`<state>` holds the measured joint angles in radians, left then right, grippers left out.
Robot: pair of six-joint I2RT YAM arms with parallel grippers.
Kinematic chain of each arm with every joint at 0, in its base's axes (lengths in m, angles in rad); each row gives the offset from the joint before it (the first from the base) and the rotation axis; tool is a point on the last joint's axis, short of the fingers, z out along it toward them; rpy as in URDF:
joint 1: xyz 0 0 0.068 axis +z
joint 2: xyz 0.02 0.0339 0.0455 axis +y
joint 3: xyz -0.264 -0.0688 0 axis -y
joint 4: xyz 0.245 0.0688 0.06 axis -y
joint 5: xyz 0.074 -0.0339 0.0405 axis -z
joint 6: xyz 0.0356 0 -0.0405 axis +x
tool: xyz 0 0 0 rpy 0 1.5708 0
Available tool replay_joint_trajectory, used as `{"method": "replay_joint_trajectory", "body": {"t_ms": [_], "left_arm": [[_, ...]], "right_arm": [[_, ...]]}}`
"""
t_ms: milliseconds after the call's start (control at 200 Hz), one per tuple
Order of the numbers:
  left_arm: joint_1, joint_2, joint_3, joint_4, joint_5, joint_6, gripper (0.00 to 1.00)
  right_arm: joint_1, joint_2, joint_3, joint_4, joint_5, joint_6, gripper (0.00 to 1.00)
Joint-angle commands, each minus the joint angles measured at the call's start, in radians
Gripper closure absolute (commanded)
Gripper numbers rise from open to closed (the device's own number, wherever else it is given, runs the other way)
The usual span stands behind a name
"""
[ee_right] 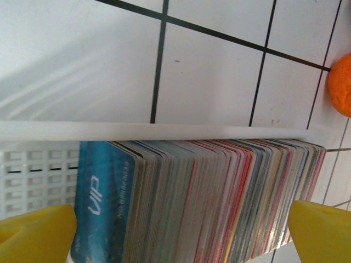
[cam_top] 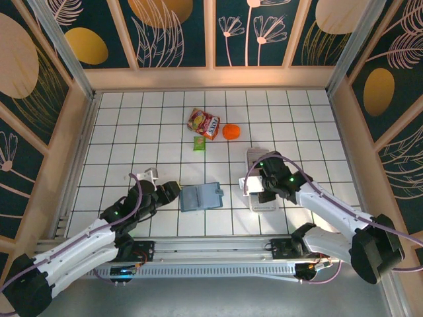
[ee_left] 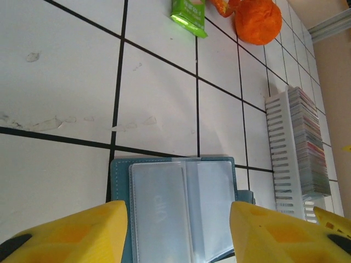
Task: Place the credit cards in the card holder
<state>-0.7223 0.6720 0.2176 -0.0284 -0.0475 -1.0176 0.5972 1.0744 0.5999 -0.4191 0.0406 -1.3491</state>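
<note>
The small teal-blue folding card holder lies open on the white tiled surface, with its clear plastic sleeves facing up so that a card can slide in. The left hand sits just at the holder's left edge. Its yellow fingers are about half apart with nothing gripped between them. It seems placed there to steady the holder, though the wrist view makes it hard to tell whether it touches the cover.

The credit cards are thin plastic cards in mixed colours, packed in a row with a blue one at the front. They stand on edge in a long white slotted tray to the right of the holder. The right hand hovers over that row with its fingers spread wide and empty, straddling the stack. It appears placed to draw out one card.
</note>
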Motion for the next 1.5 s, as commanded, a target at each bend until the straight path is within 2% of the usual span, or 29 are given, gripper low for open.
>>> {"method": "replay_joint_trajectory", "body": {"t_ms": [0,646,721,971,1366,1491], "left_arm": [[-0.006,0.007,-0.024,0.042,0.029,-0.012,0.50],[-0.005,-0.004,-0.045,0.042,0.047,-0.042,0.59],[-0.006,-0.004,-0.049,0.045,0.045,-0.041,0.60],[-0.006,0.000,-0.055,0.046,0.048,-0.045,0.63],[-0.006,0.008,-0.058,0.058,0.057,-0.048,0.66],[-0.006,0.011,-0.054,0.053,0.056,-0.047,0.67]], "right_arm": [[-0.010,0.014,-0.007,0.060,-0.004,-0.039,0.01],[-0.021,0.022,-0.072,0.128,0.053,-0.100,0.01],[-0.024,0.024,-0.064,0.131,0.063,-0.099,0.05],[-0.023,0.013,-0.058,0.116,0.088,-0.107,0.31],[-0.023,-0.037,-0.061,0.089,0.098,-0.101,0.38],[-0.024,-0.043,-0.062,0.082,0.097,-0.102,0.45]]}}
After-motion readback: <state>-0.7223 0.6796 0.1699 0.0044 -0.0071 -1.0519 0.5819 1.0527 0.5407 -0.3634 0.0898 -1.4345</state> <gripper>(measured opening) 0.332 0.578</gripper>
